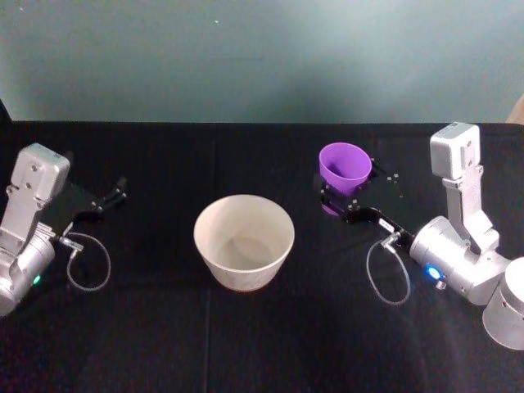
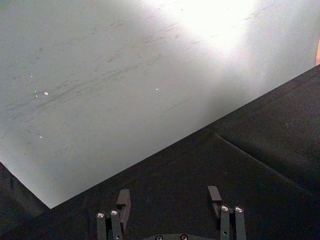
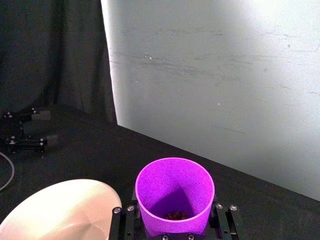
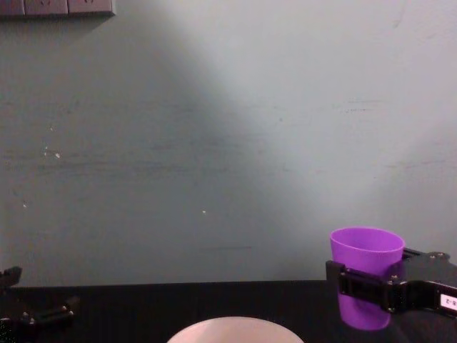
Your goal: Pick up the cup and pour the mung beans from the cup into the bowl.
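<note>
The purple cup [image 1: 345, 166] stands upright to the right of the bowl [image 1: 242, 267], with my right gripper [image 1: 347, 201] shut around its lower half. In the right wrist view the cup [image 3: 174, 186] sits between the two fingers, with a few dark mung beans [image 3: 175, 216] at its bottom. The pale bowl [image 3: 75, 184] is close beside it and looks empty. The chest view shows the cup [image 4: 366, 251] clamped by the right gripper [image 4: 368, 287] at the right, with the bowl's rim [image 4: 235, 323] low in the middle. My left gripper [image 2: 169, 200] is open and holds nothing, parked at the left.
A black cloth covers the table [image 1: 147, 327], which ends at a pale green wall [image 1: 262, 57] close behind. The left arm [image 1: 33, 221] rests at the table's left side, with a loose cable loop [image 1: 88, 266] beside it.
</note>
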Robot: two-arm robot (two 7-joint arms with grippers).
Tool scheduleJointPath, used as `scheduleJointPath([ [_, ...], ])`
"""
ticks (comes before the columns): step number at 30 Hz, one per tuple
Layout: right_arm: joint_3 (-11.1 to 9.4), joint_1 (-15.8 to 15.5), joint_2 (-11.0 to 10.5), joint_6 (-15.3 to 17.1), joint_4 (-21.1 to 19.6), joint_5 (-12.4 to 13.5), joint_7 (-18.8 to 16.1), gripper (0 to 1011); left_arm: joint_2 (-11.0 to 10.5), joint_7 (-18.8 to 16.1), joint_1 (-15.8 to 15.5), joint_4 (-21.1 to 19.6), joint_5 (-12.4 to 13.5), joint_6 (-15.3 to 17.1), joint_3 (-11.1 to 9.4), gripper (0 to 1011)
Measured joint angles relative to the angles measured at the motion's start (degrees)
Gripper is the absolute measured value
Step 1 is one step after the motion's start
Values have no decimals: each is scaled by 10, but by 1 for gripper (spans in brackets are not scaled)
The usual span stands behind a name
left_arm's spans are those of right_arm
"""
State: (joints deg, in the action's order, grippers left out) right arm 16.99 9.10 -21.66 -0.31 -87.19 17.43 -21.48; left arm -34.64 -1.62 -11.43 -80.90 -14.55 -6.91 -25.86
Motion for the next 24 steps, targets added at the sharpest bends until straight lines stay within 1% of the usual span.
scheduleJointPath([
  [24, 0, 0, 0, 0, 0, 0, 0, 729, 0, 0, 0, 0, 0, 0, 0, 1000],
])
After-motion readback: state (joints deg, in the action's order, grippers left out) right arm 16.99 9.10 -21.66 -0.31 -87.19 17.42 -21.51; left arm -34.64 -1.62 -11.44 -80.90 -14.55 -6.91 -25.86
